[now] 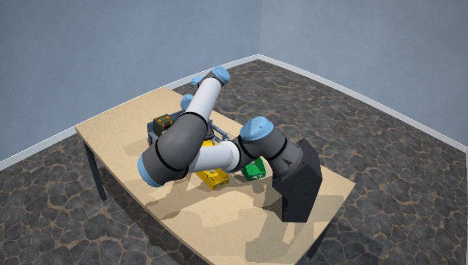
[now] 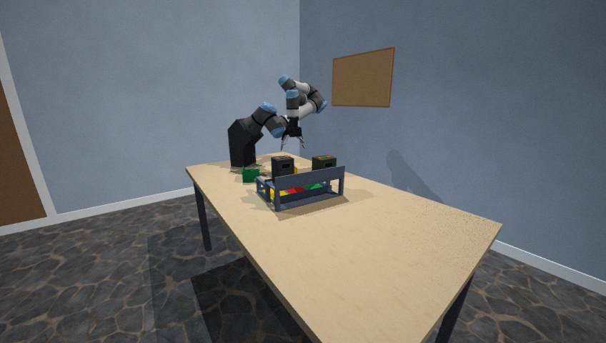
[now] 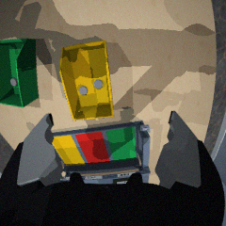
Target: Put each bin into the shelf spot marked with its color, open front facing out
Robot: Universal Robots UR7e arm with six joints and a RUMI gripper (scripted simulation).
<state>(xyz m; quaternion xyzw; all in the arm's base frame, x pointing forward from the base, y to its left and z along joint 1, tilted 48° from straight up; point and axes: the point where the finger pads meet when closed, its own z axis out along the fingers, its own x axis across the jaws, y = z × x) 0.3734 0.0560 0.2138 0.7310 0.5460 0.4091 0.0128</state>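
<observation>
My gripper is open and empty, high above the table, with the shelf between its fingertips in the wrist view. The yellow bin stands on the table in front of the shelf, with two round grey parts in it. The green bin stands beside it, nearer the robot base, with a grey part showing. The blue-grey shelf has a yellow mark, a red mark and a green mark; no bin stands on them. In the top view the arm hides the gripper and much of the shelf.
A dark box and an olive box, both with orange details, sit at the shelf's upper part. The black robot base stands beyond the green bin. The shelf's raised board and posts border the marked spots.
</observation>
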